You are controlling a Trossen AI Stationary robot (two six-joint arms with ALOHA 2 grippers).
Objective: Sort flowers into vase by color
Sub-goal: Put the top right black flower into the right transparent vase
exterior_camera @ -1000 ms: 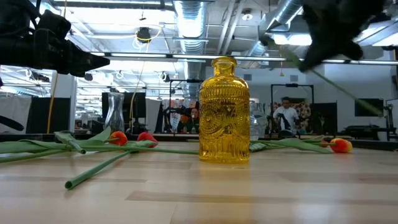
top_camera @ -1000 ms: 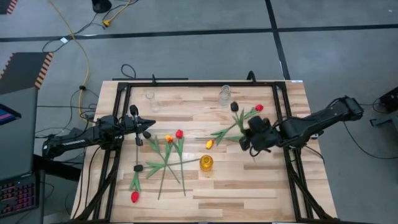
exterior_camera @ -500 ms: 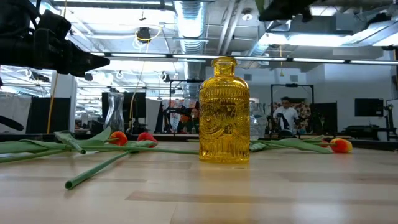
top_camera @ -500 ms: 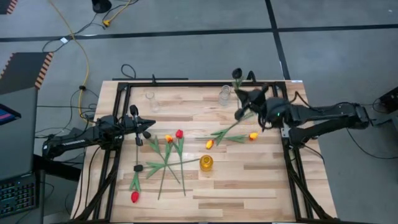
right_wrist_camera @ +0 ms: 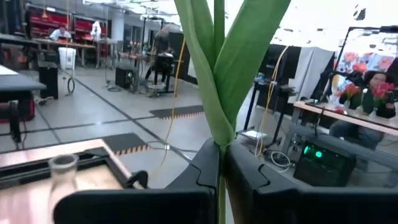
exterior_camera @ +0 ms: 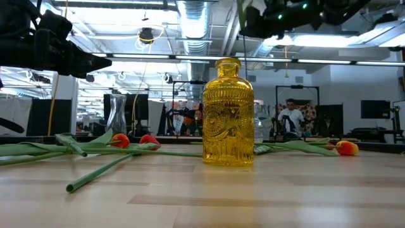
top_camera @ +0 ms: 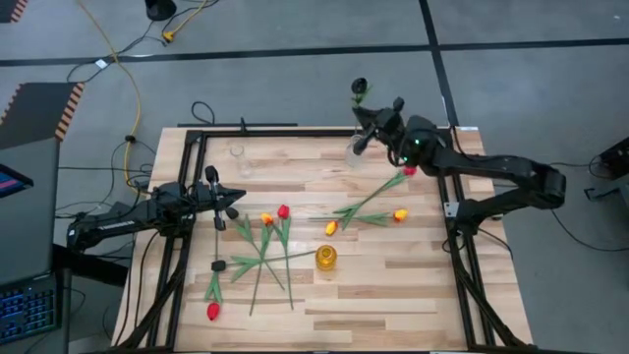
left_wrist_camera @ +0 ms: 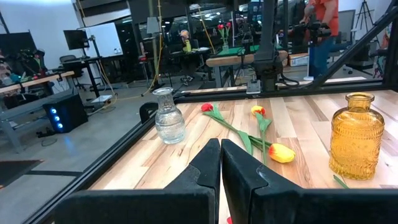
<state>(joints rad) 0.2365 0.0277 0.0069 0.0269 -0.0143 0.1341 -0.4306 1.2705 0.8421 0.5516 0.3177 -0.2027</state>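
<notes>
Amber glass vase (top_camera: 325,259) stands empty mid-table, red and yellow-orange tulips (top_camera: 267,242) scattered flat around it; two clear vases (top_camera: 355,150) at the far edge, also empty. Right gripper (top_camera: 371,122) pinches a black-headed tulip (top_camera: 360,88) by its green stem, raised over the far-edge clear vase. Left gripper (top_camera: 234,203) pressed together, empty, at the left side.
</notes>
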